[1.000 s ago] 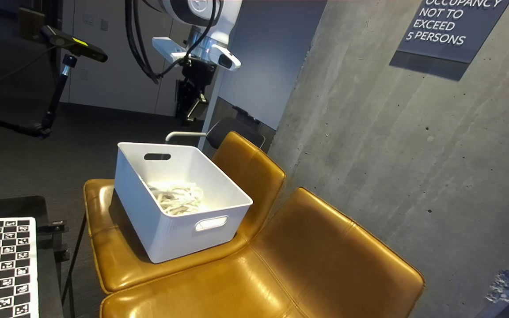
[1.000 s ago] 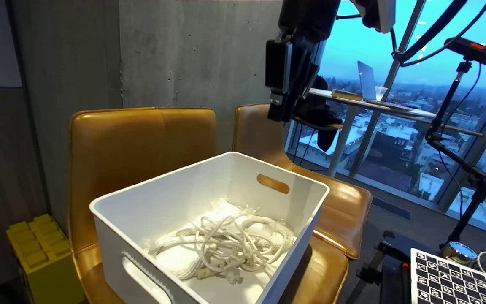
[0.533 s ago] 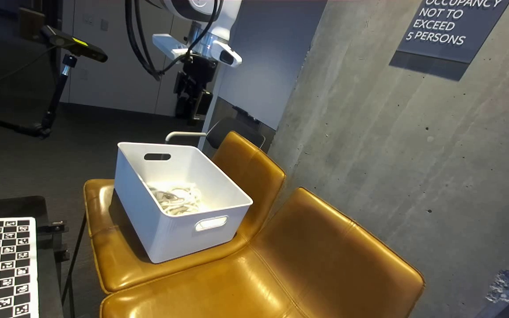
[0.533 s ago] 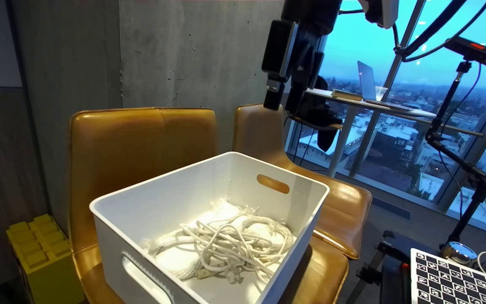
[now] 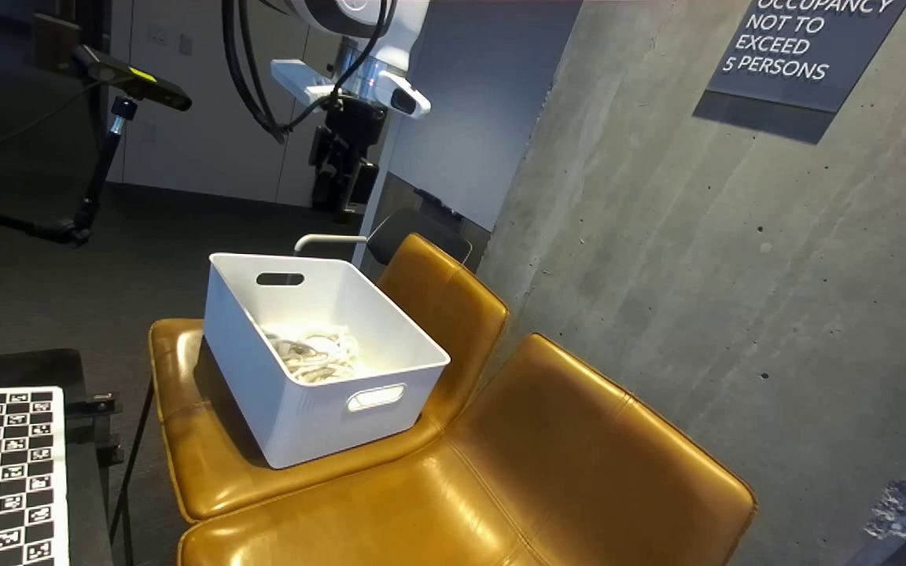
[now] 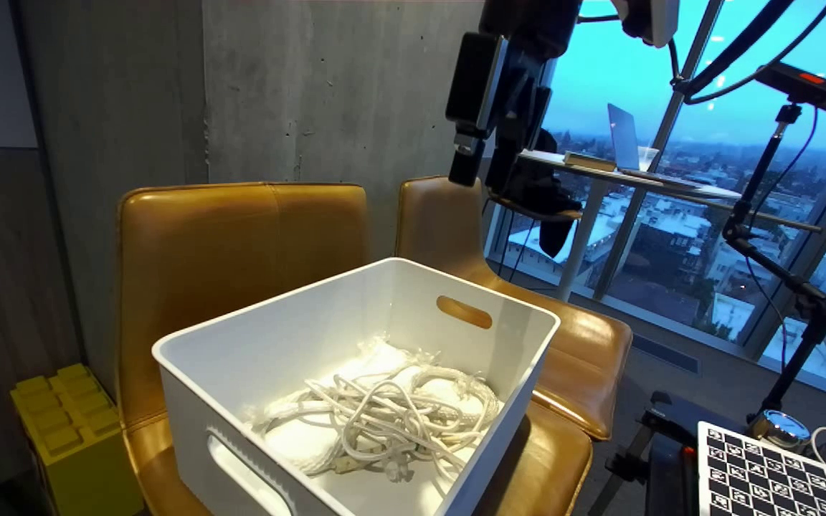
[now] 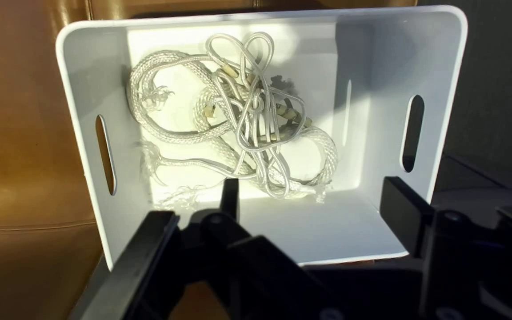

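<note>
A: Obs 1: claw (image 7: 313,204) spread wide, nothing between its fingers (image 7: 230,198); it hangs above the white box (image 5: 315,424), touching nothing that I can make out from here

B: Noted; and where's the rope (image 7: 185,137)?

A: In the box, heaped on its bottom (image 7: 316,69); thick coils, with loops of thin cord (image 7: 256,105) tangled across them

B: Main risk, by your reckoning?

A: Snarling; pinch one loop and the rest would probably come up with it, or a finger could poke through a loop and catch on the way out

B: I'd add slipping: the braid looks smooth and the frayed ends (image 7: 154,95) flimsy, so a grip there might only pull strands

A: Clearance, too; lowered off-centre, a finger could land on the rim (image 7: 282,15), since the spread claw needs room inside

B: And if the box is as light as it looks, a knock or a snagged cord could drag it along the slick leather chair (image 5: 209,472)

A: Last item, glare; pale rope on a pale, bright bottom, strands hard to tell apart, so depth is easily misjudged and the fingers might jam against it
</note>
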`<state>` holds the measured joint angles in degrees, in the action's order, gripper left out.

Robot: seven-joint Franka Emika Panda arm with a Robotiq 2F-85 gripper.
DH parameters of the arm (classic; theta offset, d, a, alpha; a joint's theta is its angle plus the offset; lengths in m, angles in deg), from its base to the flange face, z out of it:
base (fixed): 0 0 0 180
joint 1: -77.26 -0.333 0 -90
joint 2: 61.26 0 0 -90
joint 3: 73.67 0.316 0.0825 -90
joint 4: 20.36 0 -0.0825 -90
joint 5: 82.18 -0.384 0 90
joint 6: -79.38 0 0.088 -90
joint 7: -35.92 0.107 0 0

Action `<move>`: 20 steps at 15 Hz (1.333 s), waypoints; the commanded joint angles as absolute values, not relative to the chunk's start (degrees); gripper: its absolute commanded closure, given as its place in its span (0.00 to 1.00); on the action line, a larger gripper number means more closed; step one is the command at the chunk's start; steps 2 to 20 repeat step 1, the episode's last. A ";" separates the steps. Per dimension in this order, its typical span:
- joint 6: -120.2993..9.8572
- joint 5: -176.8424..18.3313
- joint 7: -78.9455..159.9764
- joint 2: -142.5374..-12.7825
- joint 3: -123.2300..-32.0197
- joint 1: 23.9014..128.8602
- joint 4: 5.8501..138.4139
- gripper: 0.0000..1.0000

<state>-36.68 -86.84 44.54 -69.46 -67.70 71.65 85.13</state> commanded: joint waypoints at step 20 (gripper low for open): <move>-36.48 -86.86 44.54 -69.47 -67.95 71.40 84.97 0.18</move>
